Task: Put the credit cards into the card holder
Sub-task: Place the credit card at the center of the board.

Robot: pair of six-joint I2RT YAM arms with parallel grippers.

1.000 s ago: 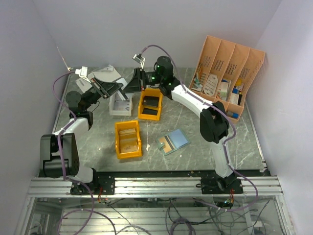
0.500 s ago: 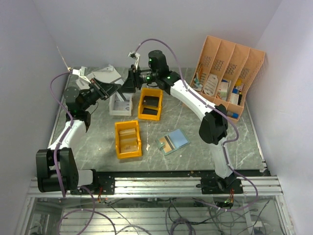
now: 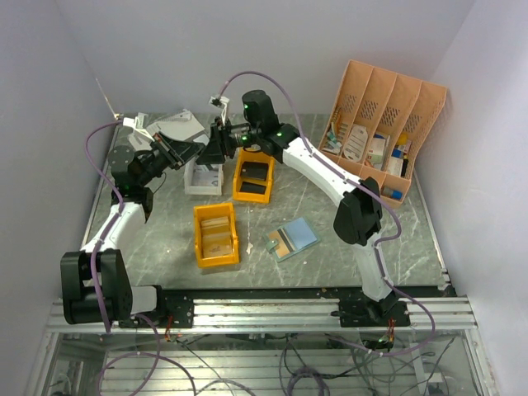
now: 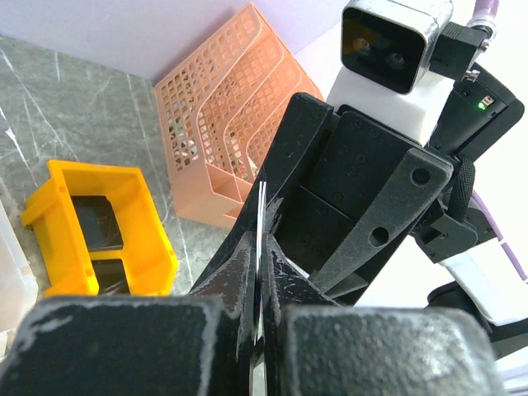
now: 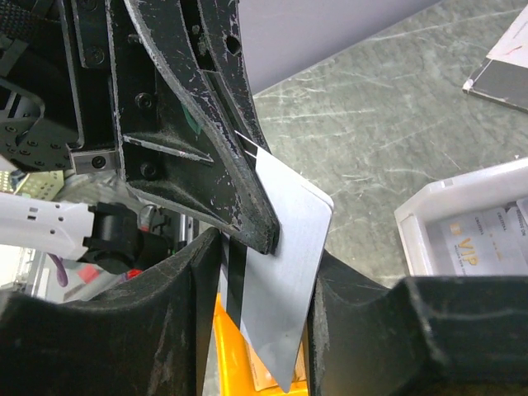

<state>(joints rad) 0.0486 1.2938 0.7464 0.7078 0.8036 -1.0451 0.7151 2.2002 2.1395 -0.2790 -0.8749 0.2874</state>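
While left end effector (image 4: 257, 264) clamps card (image 5: 289, 223), right end effector (image 5: 262, 280) flanks (contact unclear).

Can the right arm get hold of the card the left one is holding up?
Probably yes: the card sits between the fingers of the right gripper, with only the left gripper pinching one end. Whether those fingers touch it is unclear.

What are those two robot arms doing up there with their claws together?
It looks like they are passing a credit card in the air. The left gripper is pinching the silver card, and the right gripper has its fingers on either side of it, not closed yet. The card holder lies open on the table.
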